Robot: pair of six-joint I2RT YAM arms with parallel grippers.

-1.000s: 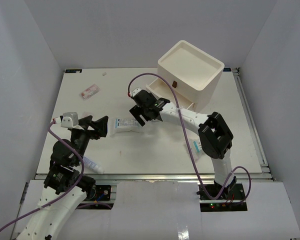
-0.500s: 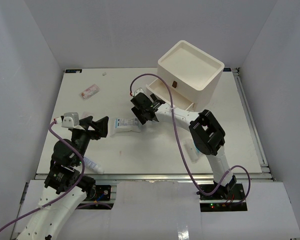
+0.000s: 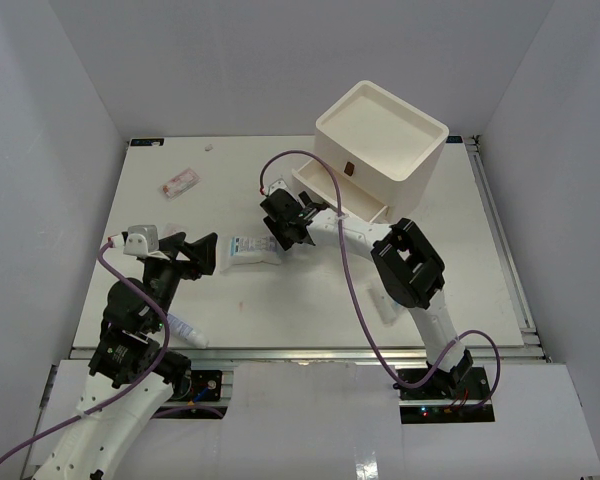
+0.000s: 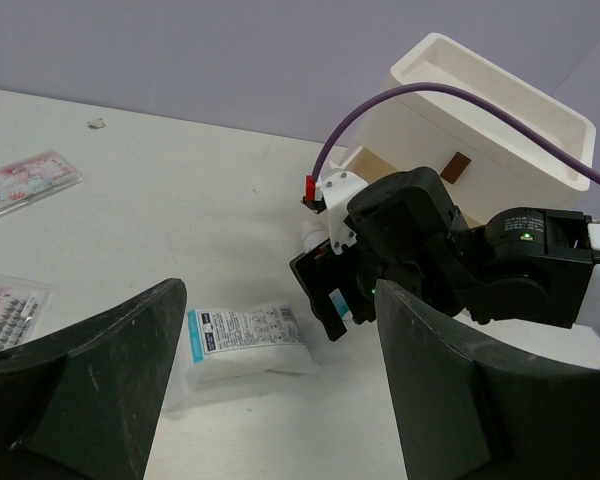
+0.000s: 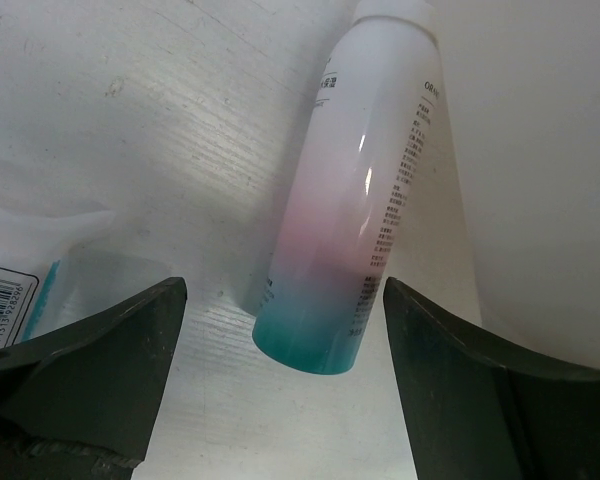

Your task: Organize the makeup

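White bottle (image 5: pixel 355 230), teal at 1 end, lies mid-counter between my right gripper's (image 5: pixel 280 295) 2 spread fingers, neither touching it. My left gripper (image 4: pixel 278 295) gapes too, nearer the left edge, facing 1 white packet (image 4: pixel 242 335).

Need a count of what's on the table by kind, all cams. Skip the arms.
Lash packs: 2
White packets: 2
Bottle: 1
Tube: 1
Drawer box: 1
White scrap: 1
Total: 8
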